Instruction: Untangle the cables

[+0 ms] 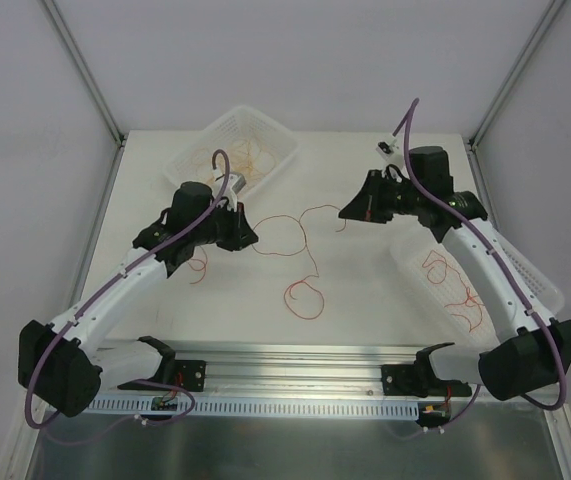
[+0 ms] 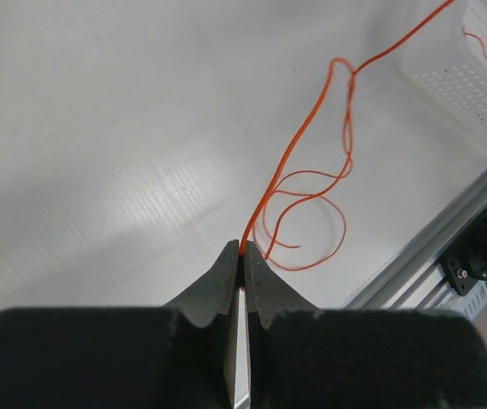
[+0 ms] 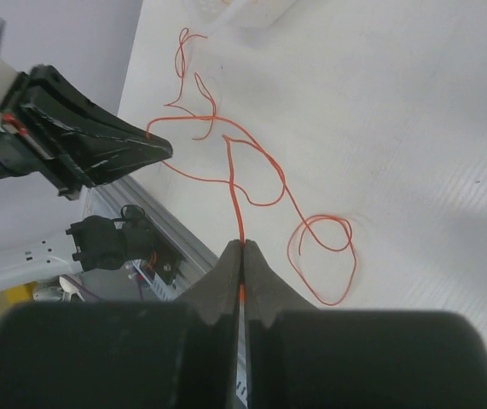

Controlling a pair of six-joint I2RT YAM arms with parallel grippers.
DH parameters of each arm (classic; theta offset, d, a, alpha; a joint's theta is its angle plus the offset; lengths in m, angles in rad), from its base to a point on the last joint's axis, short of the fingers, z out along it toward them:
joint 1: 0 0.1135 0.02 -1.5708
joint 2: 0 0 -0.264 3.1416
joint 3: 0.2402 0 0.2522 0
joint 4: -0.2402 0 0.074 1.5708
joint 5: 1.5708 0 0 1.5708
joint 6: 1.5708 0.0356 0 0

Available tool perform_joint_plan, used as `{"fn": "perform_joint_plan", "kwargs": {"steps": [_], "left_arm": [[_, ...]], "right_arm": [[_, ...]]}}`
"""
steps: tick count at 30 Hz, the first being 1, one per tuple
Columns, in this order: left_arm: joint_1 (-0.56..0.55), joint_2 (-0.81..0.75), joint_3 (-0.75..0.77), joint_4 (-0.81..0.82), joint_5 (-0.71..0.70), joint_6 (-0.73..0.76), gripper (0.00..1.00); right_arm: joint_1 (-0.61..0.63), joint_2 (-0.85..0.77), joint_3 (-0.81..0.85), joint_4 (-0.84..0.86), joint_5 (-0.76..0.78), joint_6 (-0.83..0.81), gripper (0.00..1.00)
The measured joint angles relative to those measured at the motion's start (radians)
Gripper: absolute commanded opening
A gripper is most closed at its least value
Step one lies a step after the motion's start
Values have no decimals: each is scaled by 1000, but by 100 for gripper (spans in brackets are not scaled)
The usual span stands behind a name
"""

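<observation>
A thin orange cable (image 1: pixel 317 209) lies in loose curls across the middle of the white table, strung between my two grippers. My left gripper (image 1: pixel 252 237) is shut on a bend partway along it; in the left wrist view the strand (image 2: pixel 298 141) leaves the pinched tips (image 2: pixel 241 252) and runs off to the far right. My right gripper (image 1: pixel 344 214) is shut on one end (image 3: pixel 243 245). From there the cable (image 3: pixel 264 155) winds toward the left gripper (image 3: pixel 156 147) and drops a closed loop (image 3: pixel 324 249) onto the table. A short red strand (image 1: pixel 197 268) lies under the left arm.
A white mesh basket (image 1: pixel 270 130) at the back left holds pale and orange curls. A second basket (image 1: pixel 545 285) on the right, under the right arm, holds red cables (image 1: pixel 450 285). An aluminium rail (image 1: pixel 295 355) runs along the near edge.
</observation>
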Motion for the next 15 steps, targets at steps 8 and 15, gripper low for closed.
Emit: {"fn": "perform_joint_plan", "kwargs": {"steps": [8,15], "left_arm": [[0,8,120,-6,164,23,0],[-44,77,187,-10,256,36,0]], "right_arm": [[59,32,-63,8,-50,-3,1],[213,95,-53,87,-63,18,1]]}}
